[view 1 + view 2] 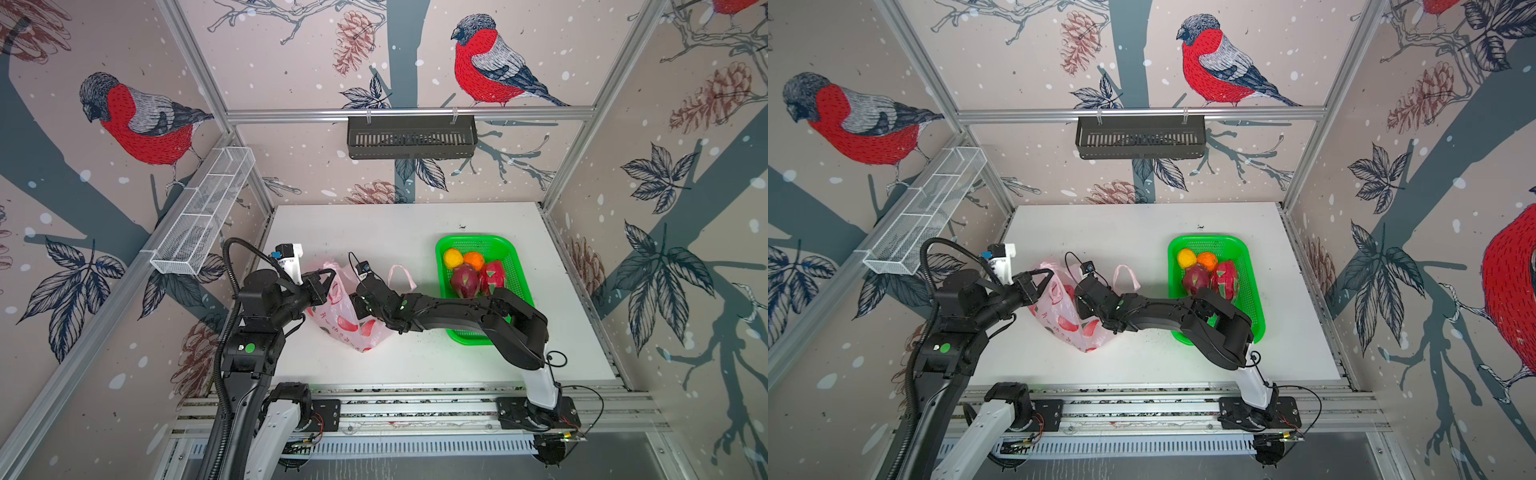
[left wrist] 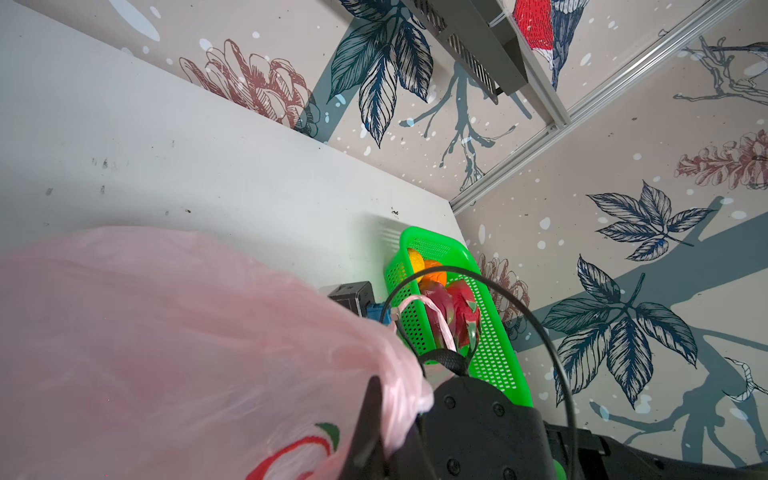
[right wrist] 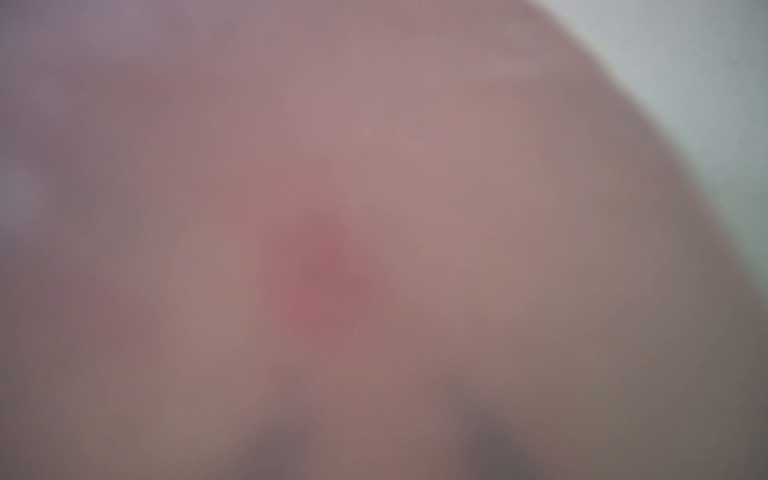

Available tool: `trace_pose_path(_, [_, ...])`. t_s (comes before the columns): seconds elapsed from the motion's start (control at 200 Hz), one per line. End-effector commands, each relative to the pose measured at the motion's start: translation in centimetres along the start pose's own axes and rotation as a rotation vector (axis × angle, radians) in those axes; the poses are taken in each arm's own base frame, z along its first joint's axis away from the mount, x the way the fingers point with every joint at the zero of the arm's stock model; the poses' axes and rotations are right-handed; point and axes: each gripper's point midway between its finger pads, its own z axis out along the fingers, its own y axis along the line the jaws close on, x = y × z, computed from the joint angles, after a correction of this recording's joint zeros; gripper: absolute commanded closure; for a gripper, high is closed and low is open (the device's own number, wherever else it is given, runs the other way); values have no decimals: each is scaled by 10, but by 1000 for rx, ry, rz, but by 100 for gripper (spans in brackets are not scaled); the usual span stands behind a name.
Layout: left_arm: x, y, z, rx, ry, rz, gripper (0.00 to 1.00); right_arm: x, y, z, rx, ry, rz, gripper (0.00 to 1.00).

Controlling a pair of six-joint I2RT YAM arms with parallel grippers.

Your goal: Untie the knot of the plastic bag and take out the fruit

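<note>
Pink plastic bag (image 1: 345, 328) may tear: your left gripper (image 1: 331, 276) is clamping its rim; right gripper (image 1: 360, 308), part open, is reaching inside.

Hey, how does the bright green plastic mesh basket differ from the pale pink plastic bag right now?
The bright green plastic mesh basket is rigid and perforated; the thin pale pink plastic bag is soft, crumpled film with red fruit prints. The basket lies flat on the white table; the left gripper pinches the bag's edge. The basket shows four fruits openly; the bag's contents are hidden. Both sit on the table.
</note>
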Motion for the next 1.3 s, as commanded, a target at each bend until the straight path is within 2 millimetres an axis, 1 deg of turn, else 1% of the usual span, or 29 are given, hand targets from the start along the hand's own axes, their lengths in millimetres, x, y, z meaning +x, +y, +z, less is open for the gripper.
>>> trace_pose_path(0.0, [0, -1, 0, 10, -10, 35, 100, -12, 2, -2, 2, -42, 14, 42])
trace_pose_path(0.195, [28, 36, -1, -132, 42, -19, 100, -13, 10, -13, -12, -23, -7, 37])
trace_pose_path(0.385, [53, 69, -10, -286, 84, -77, 100, -2, 24, -25, -47, 34, -50, 29])
trace_pose_path(0.495, [57, 81, -15, -354, 87, -102, 100, 9, 30, -29, -59, 74, -81, 24])
trace_pose_path(0.655, [57, 96, -27, -463, 71, -118, 100, 13, 32, -30, -53, 92, -96, 19])
trace_pose_path(0.756, [57, 97, -30, -476, 66, -118, 100, 9, 27, -27, -21, 78, -74, 17])
trace_pose_path(0.951, [58, 84, -29, -399, 58, -104, 100, -5, 19, -10, 32, 69, 15, 9])
trace_pose_path(1.071, [62, 79, -29, -372, 73, -96, 100, -6, 15, 2, 54, 76, 58, 7])
trace_pose_path(1.291, [61, 69, -28, -317, 71, -83, 100, -6, 5, 20, 84, 79, 141, 4])
